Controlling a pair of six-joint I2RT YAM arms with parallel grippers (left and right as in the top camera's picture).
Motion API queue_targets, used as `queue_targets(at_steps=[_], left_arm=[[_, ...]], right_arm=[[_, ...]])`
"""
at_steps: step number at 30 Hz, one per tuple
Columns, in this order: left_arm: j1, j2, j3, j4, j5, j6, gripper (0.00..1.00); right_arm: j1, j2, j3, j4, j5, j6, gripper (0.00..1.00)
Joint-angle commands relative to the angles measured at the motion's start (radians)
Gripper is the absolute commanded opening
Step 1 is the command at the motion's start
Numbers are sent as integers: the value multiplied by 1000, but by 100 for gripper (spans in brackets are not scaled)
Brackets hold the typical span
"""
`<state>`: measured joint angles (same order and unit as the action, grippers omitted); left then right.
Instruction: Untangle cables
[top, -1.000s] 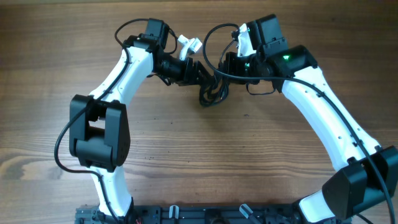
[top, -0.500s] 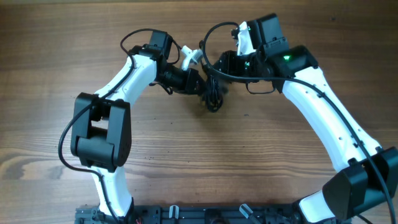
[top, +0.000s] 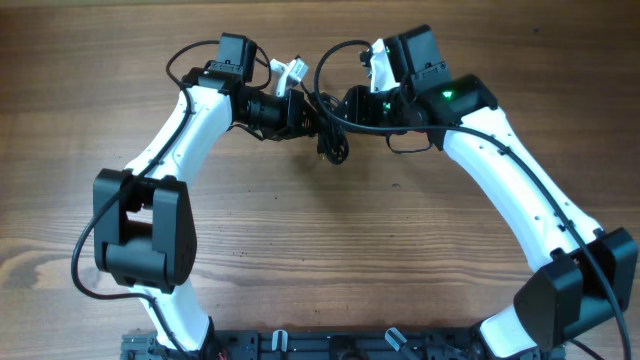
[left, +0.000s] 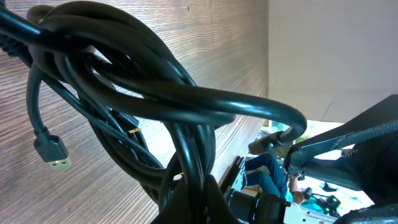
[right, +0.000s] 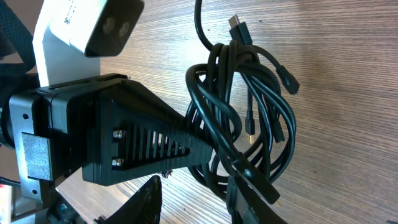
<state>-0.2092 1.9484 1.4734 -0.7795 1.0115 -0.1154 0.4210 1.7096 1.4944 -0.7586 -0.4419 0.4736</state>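
A tangled bundle of black cables (top: 332, 146) hangs at the back middle of the wooden table (top: 330, 260). My left gripper (top: 312, 118) is shut on the bundle's strands (left: 186, 99), clamped between its fingers (left: 193, 199). A USB plug (left: 53, 152) dangles on the left. My right gripper (top: 350, 105) is open right beside the bundle (right: 249, 118). Its fingers (right: 196, 202) are apart, and one strand lies across the right finger. The left gripper's black fingers (right: 180, 146) reach into the bundle from the left. Several loose plug ends (right: 290, 84) stick out.
Both arms meet at the far middle of the table, their wrists close together. The left wrist's white camera housing (right: 87, 25) sits just above my left gripper. A black rail (top: 330, 345) runs along the table's near edge.
My left gripper has pulled the bundle a little left and toward the back. The bundle now hangs tighter. My right gripper has shifted slightly left with it.
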Motion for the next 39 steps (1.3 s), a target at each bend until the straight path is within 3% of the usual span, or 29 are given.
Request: queue_targets(at_steps=[1, 6, 16, 21, 26, 35, 39], left_arm=[[3, -28, 10, 8, -43, -6, 4], [3, -28, 10, 16, -229, -84, 4], [7, -34, 11, 52, -220, -98, 4], [44, -141, 19, 111, -31, -187, 4], [57, -229, 19, 137, -31, -294, 4], [57, -247, 19, 63, -11, -296, 4], [57, -247, 19, 65, 105, -285, 4]], right_arm=[[2, 21, 2, 6, -11, -3, 36], [2, 21, 2, 5, -7, -3, 36], [2, 21, 2, 5, -8, -3, 36], [1, 20, 4, 79, -186, -111, 36], [2, 20, 4, 97, -196, -159, 37], [0, 20, 3, 186, -122, -159, 38], [0, 21, 3, 180, -116, -160, 42]])
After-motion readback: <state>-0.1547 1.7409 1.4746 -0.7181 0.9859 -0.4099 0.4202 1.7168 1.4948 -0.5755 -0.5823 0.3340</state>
